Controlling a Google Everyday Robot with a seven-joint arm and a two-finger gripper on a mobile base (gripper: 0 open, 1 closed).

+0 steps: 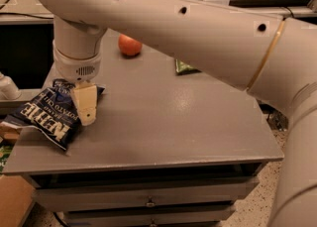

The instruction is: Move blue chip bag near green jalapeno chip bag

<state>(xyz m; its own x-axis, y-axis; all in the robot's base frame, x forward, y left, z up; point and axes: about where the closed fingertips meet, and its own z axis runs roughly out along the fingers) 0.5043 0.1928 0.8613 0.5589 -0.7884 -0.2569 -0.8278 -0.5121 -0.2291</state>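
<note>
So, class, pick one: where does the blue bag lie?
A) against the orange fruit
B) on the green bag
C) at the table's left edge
C: the blue bag lies at the left edge of the table, the gripper at its right end; the fruit and green bag sit apart, farther back.
</note>
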